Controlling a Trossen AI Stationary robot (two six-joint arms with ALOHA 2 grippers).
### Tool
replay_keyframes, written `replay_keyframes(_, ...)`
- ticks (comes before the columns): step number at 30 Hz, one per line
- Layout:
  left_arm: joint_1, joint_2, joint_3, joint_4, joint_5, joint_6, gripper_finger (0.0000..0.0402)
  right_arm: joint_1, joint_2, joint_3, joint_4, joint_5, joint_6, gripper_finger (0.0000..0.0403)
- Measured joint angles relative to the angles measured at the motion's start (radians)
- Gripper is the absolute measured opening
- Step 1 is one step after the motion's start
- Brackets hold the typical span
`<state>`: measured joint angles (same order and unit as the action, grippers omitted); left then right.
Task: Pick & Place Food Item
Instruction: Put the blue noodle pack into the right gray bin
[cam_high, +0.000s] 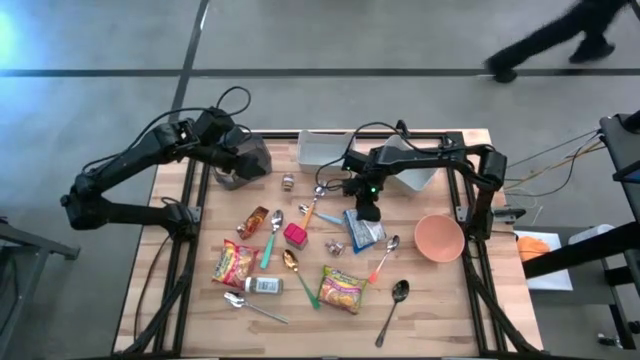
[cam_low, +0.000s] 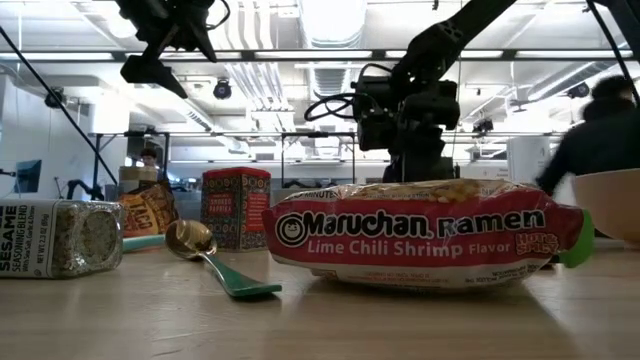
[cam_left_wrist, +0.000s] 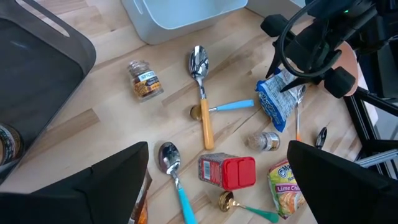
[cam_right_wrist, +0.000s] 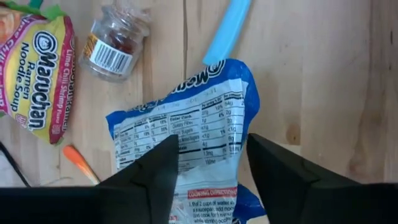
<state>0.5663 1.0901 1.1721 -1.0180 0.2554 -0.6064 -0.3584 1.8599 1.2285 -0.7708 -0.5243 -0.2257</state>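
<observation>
Right tool (cam_high: 366, 212) is down over the blue noodle packet (cam_high: 362, 231), which lies flat on the wooden surface (cam_high: 440, 300) a little right of centre. From the wrist camera the two dark fingers (cam_right_wrist: 152, 171) straddle the packet's (cam_right_wrist: 186, 146) white nutrition label, one on each side, partly open; I cannot tell whether they are actually pinching it. The packet rests on the wood. A light blue spoon handle (cam_right_wrist: 227, 31) pokes out from the packet's end, and a small spice jar (cam_right_wrist: 115, 43) lies on its side just beside it. A lime chili shrimp ramen packet (cam_high: 341, 289) sits nearer the front edge, and a pink bowl (cam_high: 439, 238) stands toward the right edge. The white bin (cam_high: 325, 150) sits at the back edge, near the middle. Left tool (cam_high: 237, 168) hangs over the back left corner, well apart from the packet, fingers (cam_left_wrist: 112, 183) spread wide, gripping nothing. A person (cam_high: 550, 40) in dark clothes is on the floor beyond the back right corner.
</observation>
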Motion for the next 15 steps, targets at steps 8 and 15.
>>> replay_keyframes(8, 0.000, 0.000, 0.000, 0.000, 0.000, 0.000, 0.0387, 0.000, 0.000, 0.000, 0.000, 0.000, -0.014, 0.0090)
replay_keyframes(15, 0.000, 0.000, 0.000, 0.000, 0.000, 0.003, 0.0387, 0.000, 0.000, 0.000, 0.000, 0.001, -0.014, 0.0014)
